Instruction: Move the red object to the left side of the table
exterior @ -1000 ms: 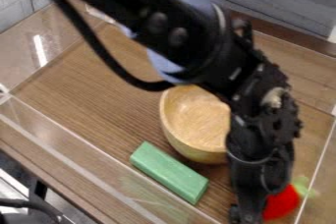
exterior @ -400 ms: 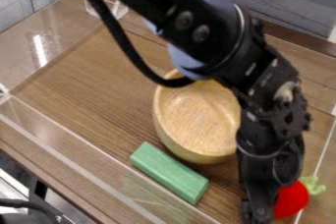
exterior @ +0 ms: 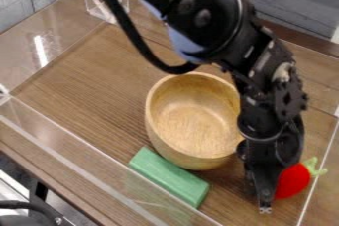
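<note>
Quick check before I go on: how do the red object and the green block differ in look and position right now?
The red object is small, round and bright red with a green leafy tip; the green block is flat, rectangular and longer. The red object sits right at the gripper; the green block lies apart from it, untouched, in front of the wooden bowl. The green block rests on the table near its front edge.

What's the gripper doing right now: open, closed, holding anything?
Gripper: down at the red toy by the wooden bowl, jaws closing around it; whether it already has a firm hold cannot be told.
</note>
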Motion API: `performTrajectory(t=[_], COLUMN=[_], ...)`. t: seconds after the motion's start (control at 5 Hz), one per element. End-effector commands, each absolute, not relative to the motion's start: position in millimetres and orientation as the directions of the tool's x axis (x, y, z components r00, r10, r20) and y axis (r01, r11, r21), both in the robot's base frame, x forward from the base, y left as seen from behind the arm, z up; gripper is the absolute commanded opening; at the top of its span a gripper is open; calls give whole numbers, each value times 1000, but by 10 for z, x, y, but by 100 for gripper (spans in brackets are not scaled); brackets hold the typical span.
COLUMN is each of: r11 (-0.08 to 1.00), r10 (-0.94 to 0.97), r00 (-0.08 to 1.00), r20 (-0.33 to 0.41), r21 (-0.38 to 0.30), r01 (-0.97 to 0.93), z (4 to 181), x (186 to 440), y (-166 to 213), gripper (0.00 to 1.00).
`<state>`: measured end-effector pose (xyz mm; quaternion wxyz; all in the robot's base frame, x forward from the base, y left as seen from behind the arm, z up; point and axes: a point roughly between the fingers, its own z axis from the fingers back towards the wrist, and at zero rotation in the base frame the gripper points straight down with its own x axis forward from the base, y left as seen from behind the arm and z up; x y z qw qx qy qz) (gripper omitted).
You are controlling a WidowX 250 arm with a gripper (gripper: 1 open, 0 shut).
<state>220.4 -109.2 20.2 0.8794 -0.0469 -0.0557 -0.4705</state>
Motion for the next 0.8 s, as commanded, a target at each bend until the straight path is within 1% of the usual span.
performTrajectory(t=[0.0,0.4,0.6], r11=[574,505,474], r10=[-805,-845,-862], r00=[574,511,483], r20=[147,155,156], r21=[-48,-76,-91], r01=[817,860,876], z=[190,257,266], x=[2231,2004,1937], y=[-1020,-1264,-1337], gripper=[0,0,100])
